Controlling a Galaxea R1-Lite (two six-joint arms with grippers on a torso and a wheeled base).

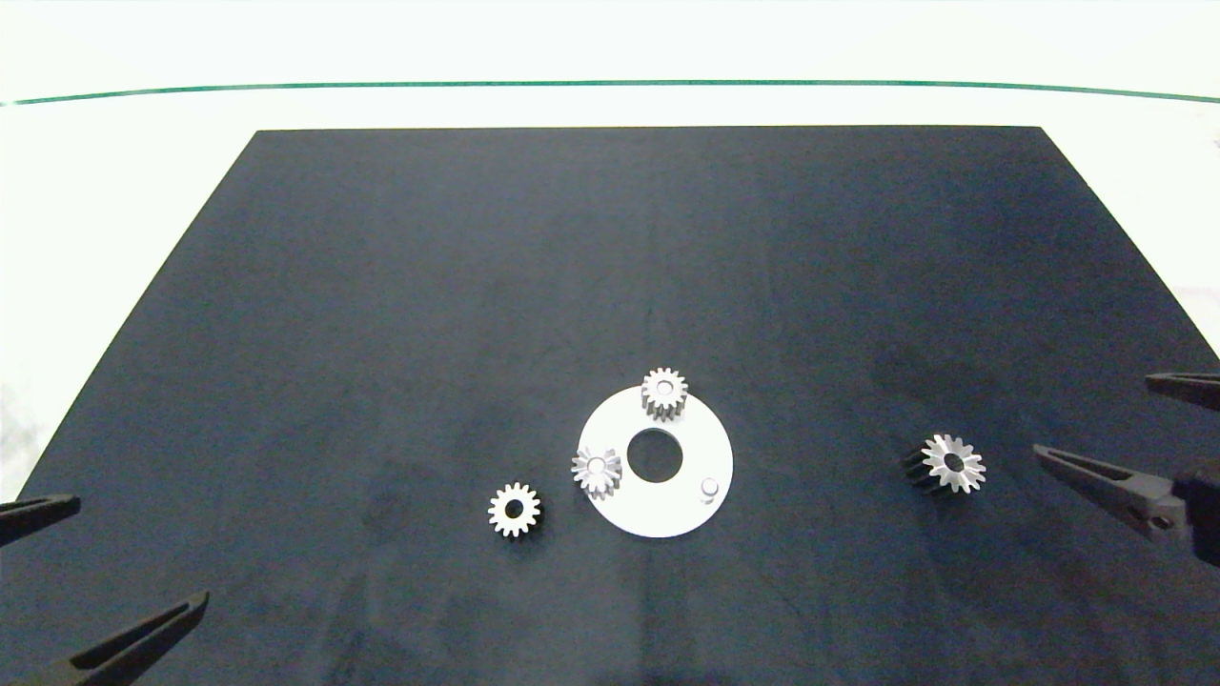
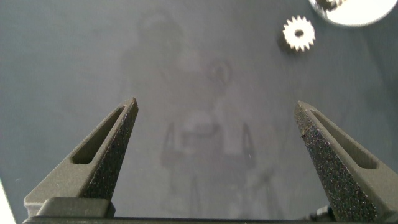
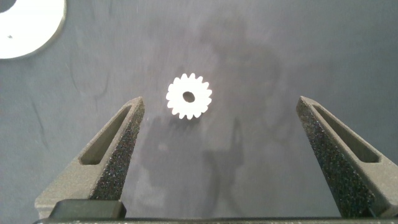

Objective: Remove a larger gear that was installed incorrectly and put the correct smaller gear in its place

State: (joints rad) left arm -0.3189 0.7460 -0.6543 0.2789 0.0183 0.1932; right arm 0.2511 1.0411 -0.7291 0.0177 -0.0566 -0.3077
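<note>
Nearest, the left gripper [image 1: 105,562] moves with fingers spread wide, empty, at the mat's [image 1: 381,286] near left corner; the smaller gear [image 1: 514,510] lies flat just ahead and to its right, beside the white disc [image 1: 681,510]. Farther on, the bare peg [image 1: 709,488] stands unfilled. The larger gear [image 1: 948,464] lies off the disc, before the right gripper's [image 1: 1106,424] parted fingers.
</note>
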